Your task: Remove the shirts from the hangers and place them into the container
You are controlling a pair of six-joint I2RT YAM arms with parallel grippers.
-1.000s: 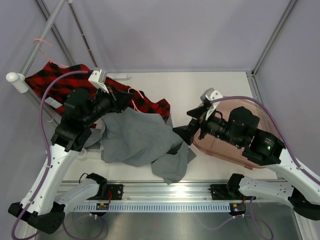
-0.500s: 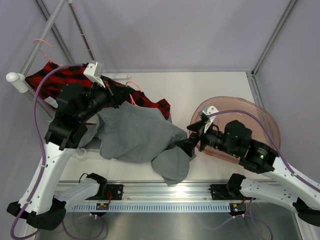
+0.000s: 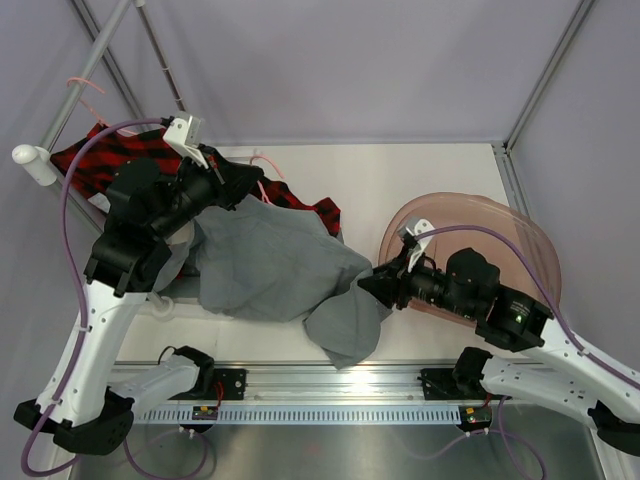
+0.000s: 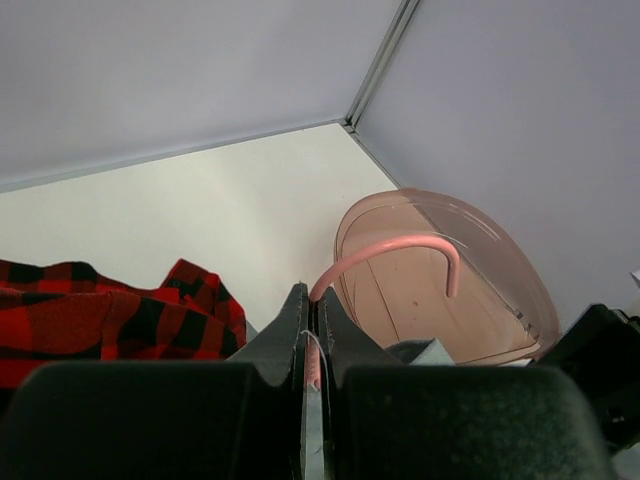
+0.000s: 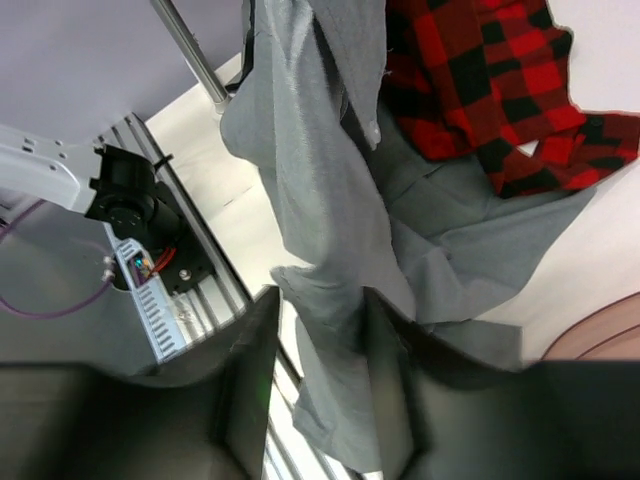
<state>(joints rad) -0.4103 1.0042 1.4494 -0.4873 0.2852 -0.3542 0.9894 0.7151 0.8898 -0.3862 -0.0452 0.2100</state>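
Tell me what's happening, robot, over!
Left gripper shut on pink hanger. Right gripper open around grey shirt. Shirt outside tub. Right arm over tub.

**Top external view.** Light was bright, even and diffuse, falling from above. The white surface [image 3: 420, 180] rendered almost without tone, and the grey shirt [image 3: 270, 265] cast only a soft, narrow shadow along its lower edge. A patch of glare lay on the metal rail [image 3: 350, 385] at the near edge. Focus was sharp from centre to corners.

**Left wrist view.** The left end effector [image 4: 312, 300] filled the foreground as a dark, out-of-focus mass. The container [image 4: 470, 270] behind it was clearer, with a faint sheen on its rim.

**Right wrist view.** The right end effector [image 5: 320, 300] was dark and blurred. The plaid shirt [image 5: 480, 80] was crisp and well lit.
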